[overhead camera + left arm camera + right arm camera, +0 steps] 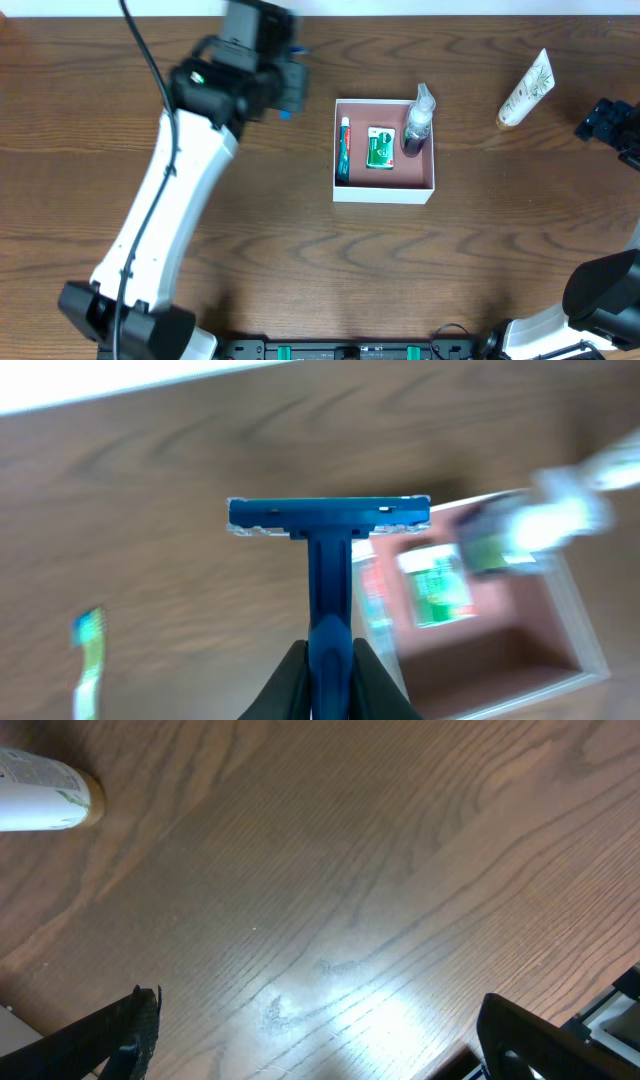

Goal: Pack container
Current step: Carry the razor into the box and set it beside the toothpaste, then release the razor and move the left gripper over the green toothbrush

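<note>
The container (384, 192) is a square white box with a pink inside at the table's middle. It holds a toothpaste tube (344, 148), a green packet (379, 147) and a dark spray bottle (417, 124). My left gripper (329, 665) is shut on a blue razor (329, 520) and holds it above the table left of the box (560, 625); in the overhead view it (290, 90) is blurred. My right gripper (320, 1040) is open and empty over bare wood at the far right (610, 122). A white tube (527, 88) lies near it, also showing in the right wrist view (45, 802).
A small green and blue item (90, 660) lies on the wood at the lower left of the left wrist view. The table's far edge runs along the top of that view.
</note>
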